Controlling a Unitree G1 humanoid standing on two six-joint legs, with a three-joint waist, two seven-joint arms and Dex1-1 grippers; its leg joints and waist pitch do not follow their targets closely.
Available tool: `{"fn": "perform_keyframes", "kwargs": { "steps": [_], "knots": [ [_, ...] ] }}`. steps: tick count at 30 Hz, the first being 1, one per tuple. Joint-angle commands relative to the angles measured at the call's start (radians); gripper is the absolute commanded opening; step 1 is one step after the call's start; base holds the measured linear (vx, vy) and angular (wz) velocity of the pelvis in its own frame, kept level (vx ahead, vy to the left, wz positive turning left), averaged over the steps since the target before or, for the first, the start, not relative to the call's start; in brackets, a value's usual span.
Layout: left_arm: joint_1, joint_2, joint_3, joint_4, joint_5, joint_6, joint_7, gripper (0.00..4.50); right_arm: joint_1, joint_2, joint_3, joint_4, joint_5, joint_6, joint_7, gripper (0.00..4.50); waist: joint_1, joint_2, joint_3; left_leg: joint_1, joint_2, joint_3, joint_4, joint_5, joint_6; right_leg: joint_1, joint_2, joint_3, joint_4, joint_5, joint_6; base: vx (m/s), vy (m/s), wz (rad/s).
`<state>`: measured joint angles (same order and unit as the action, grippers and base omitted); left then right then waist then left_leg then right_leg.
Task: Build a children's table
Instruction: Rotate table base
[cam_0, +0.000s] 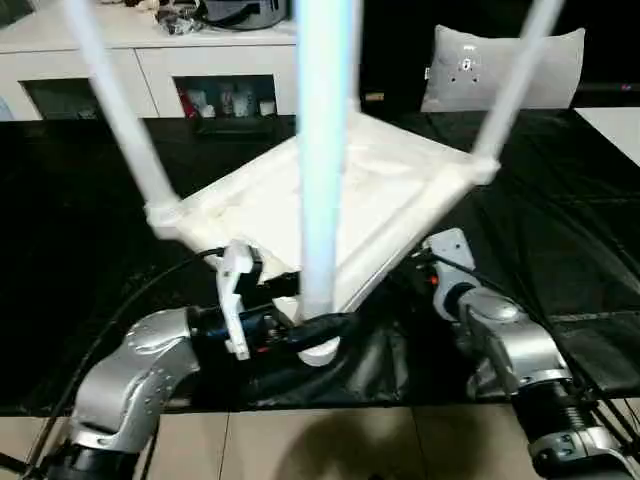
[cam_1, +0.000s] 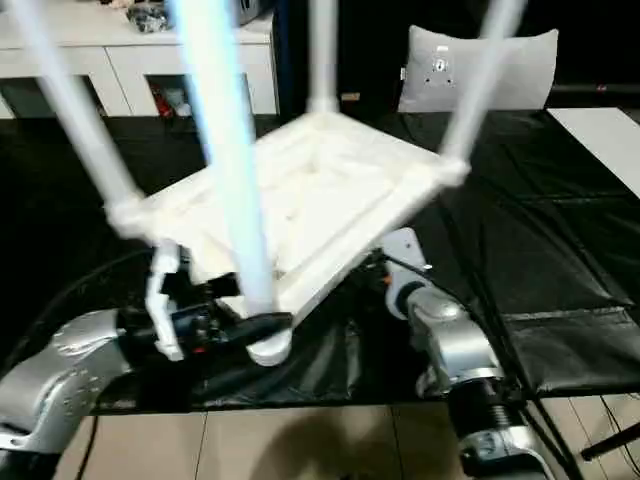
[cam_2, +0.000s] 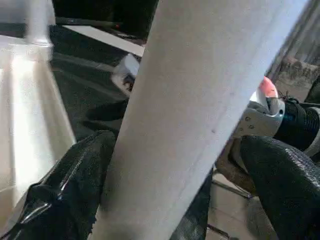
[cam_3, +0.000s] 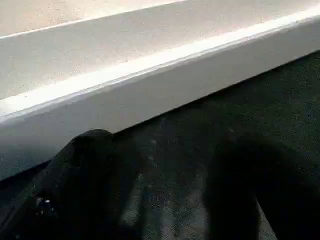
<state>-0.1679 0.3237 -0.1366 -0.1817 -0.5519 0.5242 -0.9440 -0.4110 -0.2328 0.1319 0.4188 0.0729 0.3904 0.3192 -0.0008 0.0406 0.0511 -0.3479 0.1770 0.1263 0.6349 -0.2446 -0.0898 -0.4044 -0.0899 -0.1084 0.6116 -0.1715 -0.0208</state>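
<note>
Legs all standing up on children's table (cam_0: 330, 200). Am seating near leg (cam_0: 325, 150); left pincer (cam_2: 175, 200) wide around it, right pincer (cam_3: 160, 200) wide under table edge. Next: push leg down firm.

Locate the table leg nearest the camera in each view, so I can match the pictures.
Left eye view: nearest leg runs down the picture's middle.
Right eye view: it slants left of centre.
Left wrist view: the broad white column between the left gripper's open fingers.
Right wrist view: not identifiable; the tabletop's edge crosses.
Shared landmark: the white tabletop.
</note>
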Motion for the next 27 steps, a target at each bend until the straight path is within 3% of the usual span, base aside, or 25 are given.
{"fn": "perform_keyframes", "kwargs": {
  "steps": [1, 10, 16, 20, 21, 22, 27],
  "knots": [
    [-0.015, -0.015, -0.065, -0.035, -0.011, 0.016, -0.010, 4.46, -0.035, 0.028, 0.036, -0.004, 0.007, -0.026, 0.032, 4.50, 0.008, -0.011, -0.058, -0.022, 0.032, 0.010, -0.088, -0.095, 0.053, 0.067, -0.052, 0.056, -0.072, -0.280, -0.190, 0.000, 0.000, 0.00],
    [-0.047, -0.089, -0.122, -0.033, -0.010, 0.029, 0.009, 4.46, -0.034, 0.052, 0.049, 0.003, -0.007, -0.063, 0.063, 4.50, 0.008, -0.010, -0.059, -0.025, 0.031, 0.011, -0.087, -0.081, 0.058, 0.070, -0.052, 0.056, -0.072, -0.259, -0.197, 0.000, 0.000, 0.00],
    [-0.070, -0.110, -0.139, -0.011, 0.009, 0.018, 0.007, 4.46, -0.041, 0.073, 0.074, 0.009, -0.019, -0.091, 0.098, 4.50, 0.006, -0.007, -0.057, -0.023, 0.033, 0.010, -0.089, -0.110, 0.057, 0.069, -0.051, 0.056, -0.075, -0.285, -0.193, 0.000, 0.000, 0.00],
    [-0.091, -0.128, -0.146, -0.003, 0.008, 0.014, 0.013, 4.46, -0.055, 0.087, 0.078, 0.035, -0.030, -0.104, 0.100, 4.50, 0.004, -0.011, -0.058, -0.024, 0.032, 0.009, -0.090, -0.112, 0.054, 0.070, -0.052, 0.056, -0.075, -0.296, -0.192, 0.000, 0.000, 0.00],
    [-0.097, -0.137, -0.150, 0.004, 0.016, 0.004, 0.021, 4.46, -0.059, 0.089, 0.077, 0.042, -0.031, -0.109, 0.102, 4.50, 0.002, -0.019, -0.057, -0.024, 0.033, 0.011, -0.089, -0.110, 0.055, 0.069, -0.052, 0.056, -0.077, -0.294, -0.192, 0.000, 0.000, 0.00],
    [-0.098, -0.139, -0.150, 0.005, 0.018, 0.002, 0.022, 4.46, -0.059, 0.090, 0.077, 0.043, -0.032, -0.111, 0.102, 4.50, 0.003, -0.015, -0.057, -0.025, 0.033, 0.010, -0.089, -0.106, 0.057, 0.070, -0.053, 0.057, -0.076, -0.293, -0.193, 0.000, 0.000, 0.00],
    [-0.136, -0.189, -0.137, 0.069, 0.084, -0.068, 0.101, 4.46, -0.084, 0.092, 0.050, 0.082, -0.051, -0.106, 0.064, 4.50, 0.000, -0.020, -0.057, -0.025, 0.033, 0.010, -0.088, -0.097, 0.060, 0.069, -0.053, 0.057, -0.077, -0.291, -0.188, 0.000, 0.000, 0.00]
  ]
}}
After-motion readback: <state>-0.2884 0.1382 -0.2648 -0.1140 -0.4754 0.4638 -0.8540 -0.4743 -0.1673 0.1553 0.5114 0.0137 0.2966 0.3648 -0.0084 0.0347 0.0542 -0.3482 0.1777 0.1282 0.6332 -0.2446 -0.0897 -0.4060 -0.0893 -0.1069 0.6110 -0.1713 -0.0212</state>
